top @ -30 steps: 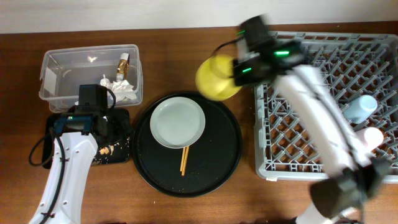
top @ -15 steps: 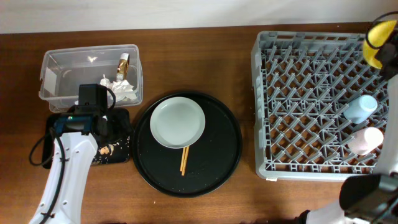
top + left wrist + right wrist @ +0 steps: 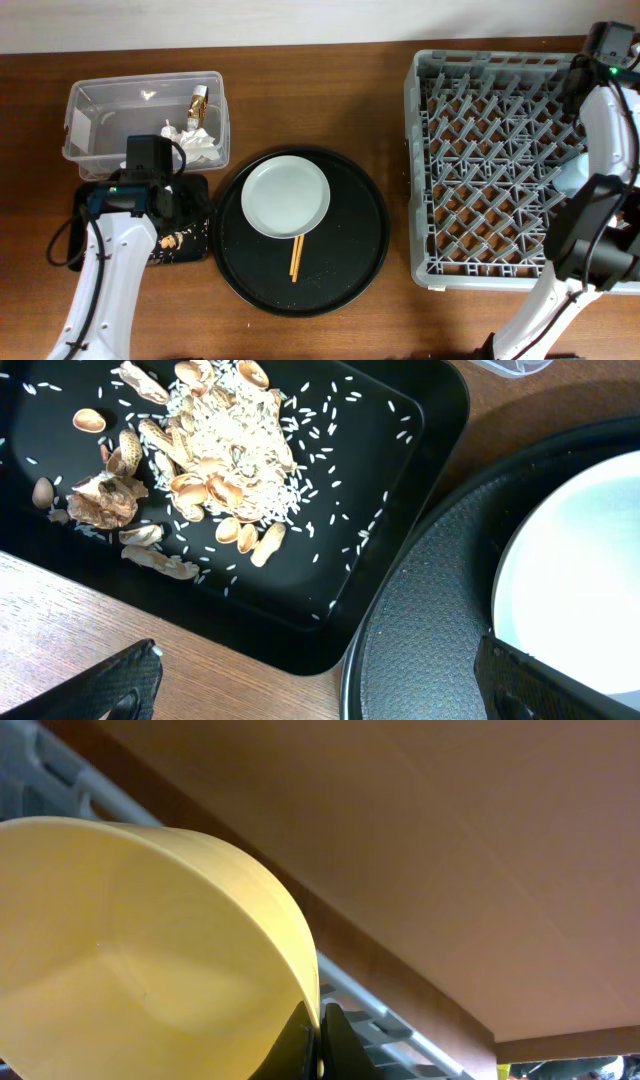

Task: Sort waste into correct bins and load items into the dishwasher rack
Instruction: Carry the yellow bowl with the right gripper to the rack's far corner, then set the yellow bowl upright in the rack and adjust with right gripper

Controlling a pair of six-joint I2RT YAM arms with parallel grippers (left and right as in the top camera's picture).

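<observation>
My right gripper (image 3: 320, 1020) is shut on the rim of the small yellow bowl (image 3: 150, 940), over the far right corner of the grey dishwasher rack (image 3: 480, 160). In the overhead view the right gripper (image 3: 610, 45) hides the bowl. A bit of the light blue cup (image 3: 568, 178) shows in the rack. My left gripper (image 3: 318, 660) is open and empty above the table, between the flat black tray (image 3: 380, 480) with food scraps (image 3: 220, 450) and the round tray. The clear tub (image 3: 100, 100) holds tissue wads (image 3: 195, 140) and a wrapper piece (image 3: 200, 100). The plate (image 3: 287, 196) and chopsticks (image 3: 296, 257) lie on the round tray.
The large round black tray (image 3: 350, 260) sits at table centre, between the flat black tray (image 3: 190, 245) and the rack. My right arm lies along the rack's right side and covers the cups there. The rack's rail (image 3: 370, 1010) shows below the bowl.
My right arm has swung the yellow bowl from the rack's left side across to its far right corner. The left arm has not moved.
</observation>
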